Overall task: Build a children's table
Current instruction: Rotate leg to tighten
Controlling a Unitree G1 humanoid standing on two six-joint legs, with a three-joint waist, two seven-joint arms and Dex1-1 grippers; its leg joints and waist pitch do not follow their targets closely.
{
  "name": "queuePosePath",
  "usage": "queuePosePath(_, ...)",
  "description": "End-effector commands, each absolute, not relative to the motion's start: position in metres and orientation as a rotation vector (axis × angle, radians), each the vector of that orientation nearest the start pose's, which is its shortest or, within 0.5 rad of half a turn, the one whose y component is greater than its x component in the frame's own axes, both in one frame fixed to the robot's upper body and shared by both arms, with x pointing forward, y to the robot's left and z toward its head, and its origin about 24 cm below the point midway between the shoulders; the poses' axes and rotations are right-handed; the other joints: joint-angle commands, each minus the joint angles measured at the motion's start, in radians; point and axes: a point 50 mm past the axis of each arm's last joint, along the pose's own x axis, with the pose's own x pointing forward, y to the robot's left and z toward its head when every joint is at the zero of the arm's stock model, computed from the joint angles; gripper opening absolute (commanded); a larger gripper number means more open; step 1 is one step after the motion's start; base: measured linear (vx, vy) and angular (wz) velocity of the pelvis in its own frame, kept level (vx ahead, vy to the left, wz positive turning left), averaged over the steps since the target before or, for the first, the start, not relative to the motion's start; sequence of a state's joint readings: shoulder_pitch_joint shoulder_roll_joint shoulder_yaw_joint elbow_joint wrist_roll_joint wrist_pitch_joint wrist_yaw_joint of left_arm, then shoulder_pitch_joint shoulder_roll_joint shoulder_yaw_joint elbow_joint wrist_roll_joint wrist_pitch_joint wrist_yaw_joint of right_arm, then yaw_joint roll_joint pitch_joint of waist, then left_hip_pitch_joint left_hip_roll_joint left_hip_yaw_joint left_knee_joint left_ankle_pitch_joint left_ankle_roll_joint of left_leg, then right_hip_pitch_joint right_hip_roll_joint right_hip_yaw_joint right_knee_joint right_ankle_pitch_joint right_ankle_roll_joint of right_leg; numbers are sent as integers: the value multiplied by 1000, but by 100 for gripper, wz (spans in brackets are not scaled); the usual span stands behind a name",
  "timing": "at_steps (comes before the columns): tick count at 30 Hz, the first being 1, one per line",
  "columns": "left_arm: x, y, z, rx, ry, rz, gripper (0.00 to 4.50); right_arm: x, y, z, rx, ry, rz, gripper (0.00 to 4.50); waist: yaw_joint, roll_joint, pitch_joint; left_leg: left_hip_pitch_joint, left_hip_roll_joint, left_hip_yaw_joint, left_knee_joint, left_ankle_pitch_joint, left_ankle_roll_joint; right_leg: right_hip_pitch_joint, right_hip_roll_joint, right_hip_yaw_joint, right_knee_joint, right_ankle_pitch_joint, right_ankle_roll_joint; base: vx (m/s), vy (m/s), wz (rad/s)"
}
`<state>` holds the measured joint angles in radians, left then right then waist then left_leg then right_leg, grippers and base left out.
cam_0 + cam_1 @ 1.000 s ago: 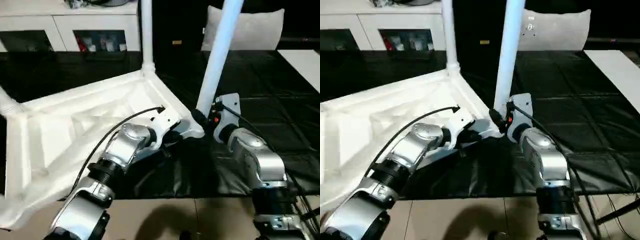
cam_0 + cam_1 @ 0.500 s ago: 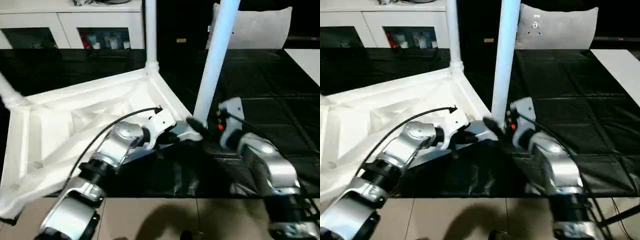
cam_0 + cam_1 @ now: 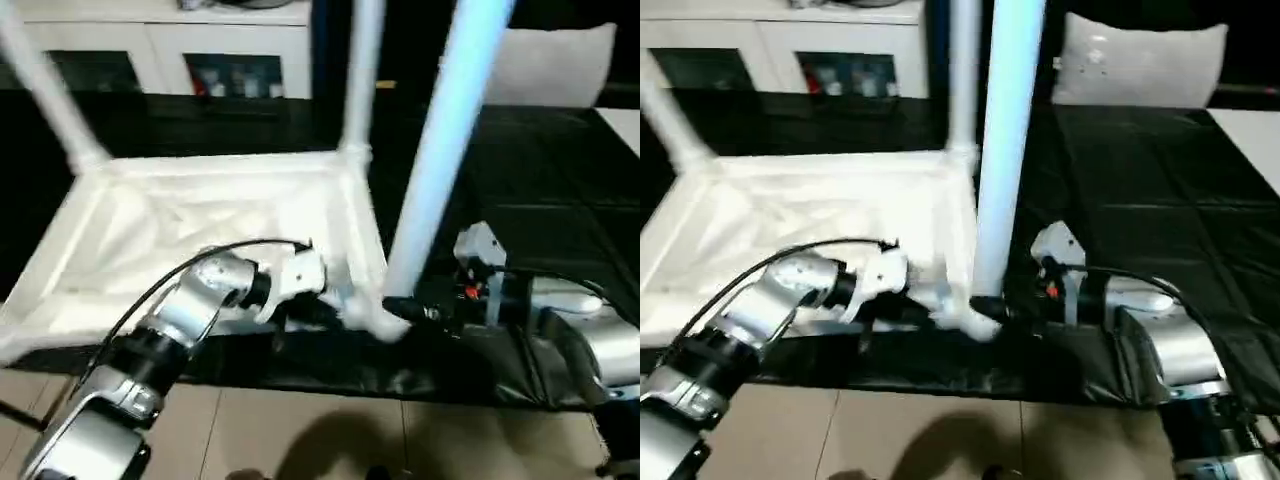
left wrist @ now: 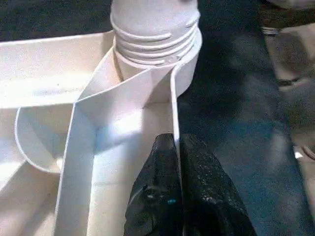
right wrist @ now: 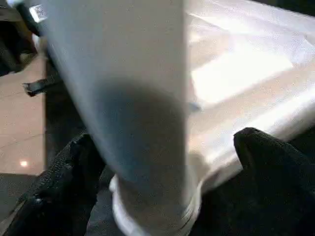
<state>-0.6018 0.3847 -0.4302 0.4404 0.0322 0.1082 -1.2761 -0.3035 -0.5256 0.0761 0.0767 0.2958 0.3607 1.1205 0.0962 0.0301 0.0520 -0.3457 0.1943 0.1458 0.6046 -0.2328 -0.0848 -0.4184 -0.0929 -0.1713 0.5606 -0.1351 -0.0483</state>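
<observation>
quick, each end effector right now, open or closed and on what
Left end effector: closed, pinching the table top's side wall.
Right end effector: open, fingers either side of the leg, not gripping.

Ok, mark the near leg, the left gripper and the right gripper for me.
near leg [image 3: 430, 190], left eye view, on its mid shaft.
left gripper [image 4: 176, 162], left wrist view, at its fingertips, shut on the tabletop's edge rib.
right gripper [image 5: 167, 162], right wrist view, midway between its spread fingers, either side of the leg's base.
</observation>
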Motion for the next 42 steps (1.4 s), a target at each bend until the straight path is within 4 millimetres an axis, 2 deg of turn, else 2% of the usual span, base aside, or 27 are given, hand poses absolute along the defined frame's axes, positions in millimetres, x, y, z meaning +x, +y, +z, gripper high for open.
queuePosePath(1, 299, 100, 64, 611, 426, -1619, 0, 273, -182, 87, -135, 287, 1223, 405, 0, -17, -72, -7, 40, 5, -65, -30, 127, 80, -71, 69, -57, -317, -110, 0, 0, 0)
queuePosePath(4, 298, 103, 66, 621, 428, -1637, 0, 269, -183, 87, -124, 300, 1276, 375, 2, -18, -74, -9, 37, 5, -63, -24, 124, 83, -70, 70, -57, -323, -95, 0, 0, 0)
queuePosePath(5, 298, 104, 66, 626, 429, -1638, 0, 268, -183, 86, -123, 306, 1293, 368, 1, -22, -73, -10, 37, 6, -64, -24, 124, 83, -69, 69, -57, -326, -93, 0, 0, 0)
queuePosePath(8, 299, 106, 67, 640, 433, -1641, 0, 266, -182, 85, -120, 321, 1329, 351, 1, -21, -74, -12, 35, 5, -63, -16, 123, 83, -69, 68, -57, -331, -84, 0, 0, 0)
queuePosePath(23, 300, 107, 65, 645, 435, -1641, 0, 264, -180, 79, -115, 335, 1375, 209, 2, -22, -77, -11, 34, 6, -60, -5, 123, 82, -66, 66, -58, -331, -79, 0, 0, 0)
queuePosePath(25, 300, 107, 65, 644, 437, -1640, 0, 263, -181, 78, -105, 337, 1378, 201, 2, -18, -75, -12, 35, 6, -61, -8, 124, 81, -64, 66, -59, -322, -82, 0, 0, 0)
queuePosePath(28, 300, 106, 65, 635, 436, -1636, 0, 262, -181, 77, -92, 342, 1387, 194, 3, -19, -75, -12, 33, 6, -61, -7, 124, 82, -64, 66, -57, -317, -84, 0, 0, 0)
queuePosePath(33, 301, 106, 65, 603, 437, -1623, 0, 259, -177, 77, -80, 328, 1399, 191, 3, -16, -74, -11, 34, 6, -61, -8, 127, 82, -64, 65, -58, -316, -87, 0, 0, 0)
queuePosePath(35, 304, 101, 67, 551, 433, -1586, 0, 259, -168, 77, -28, 295, 1359, 191, 3, -15, -72, -11, 34, 7, -62, -15, 123, 82, -64, 66, -61, -324, -86, 0, 0, 0)
queuePosePath(37, 308, 95, 69, 507, 423, -1524, 0, 265, -160, 75, 11, 303, 1248, 191, 0, -14, -70, -10, 34, 4, -65, -21, 110, 83, -63, 64, -62, -338, -81, 0, 0, 0)
queuePosePath(39, 314, 88, 71, 474, 422, -1460, 0, 274, -152, 71, 5, 316, 1129, 191, -10, -14, -61, -7, 27, 7, -67, -62, 91, 79, -60, 58, -77, -408, -59, 0, 0, 0)
queuePosePath(40, 316, 85, 72, 460, 422, -1436, 0, 277, -149, 69, 1, 320, 1081, 191, -15, -15, -59, -4, 21, 8, -67, -91, 68, 79, -60, 52, -89, -472, -32, 0, 0, 0)
queuePosePath(42, 319, 80, 73, 442, 417, -1400, 0, 282, -145, 68, -5, 312, 1012, 191, -25, -15, -56, -2, 11, 9, -64, -124, 54, 80, -57, 41, -104, -550, 19, 0, 0, 0)
